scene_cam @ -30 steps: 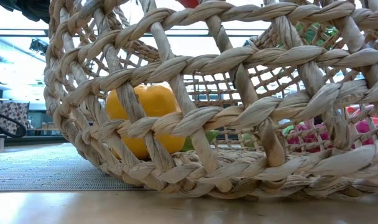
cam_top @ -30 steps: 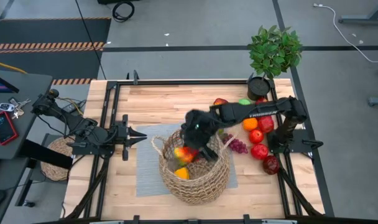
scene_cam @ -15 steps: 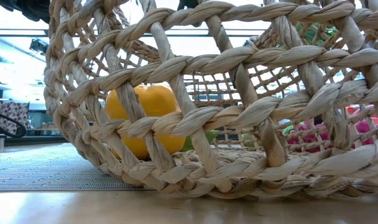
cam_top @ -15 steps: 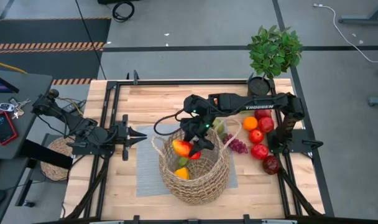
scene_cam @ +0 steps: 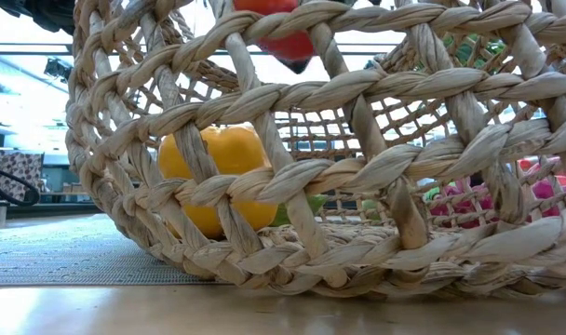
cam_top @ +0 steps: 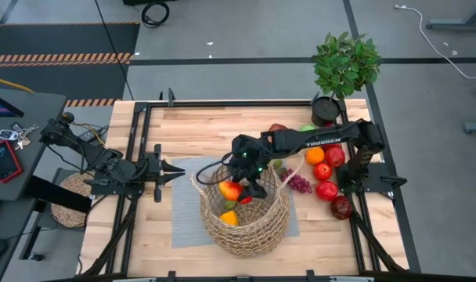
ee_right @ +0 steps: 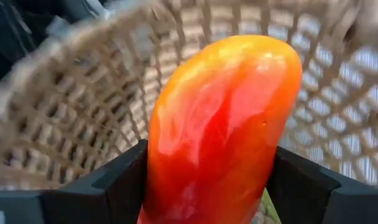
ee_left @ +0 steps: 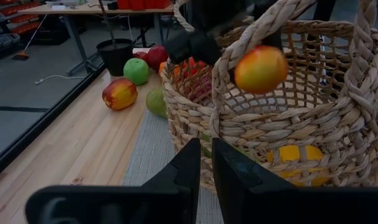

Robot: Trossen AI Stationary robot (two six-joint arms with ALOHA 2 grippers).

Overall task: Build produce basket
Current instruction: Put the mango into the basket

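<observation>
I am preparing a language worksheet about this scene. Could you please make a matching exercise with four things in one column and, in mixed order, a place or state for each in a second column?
Things
1. red-orange fruit
2. yellow fruit
3. purple grapes
4. left gripper

Places or states
A. lying on the table, right of the basket
B. shut, waiting left of the basket
C. resting on the basket's bottom
D. held between the right gripper's fingers, over the basket

Pairs: 1-D, 2-C, 3-A, 4-B
</observation>
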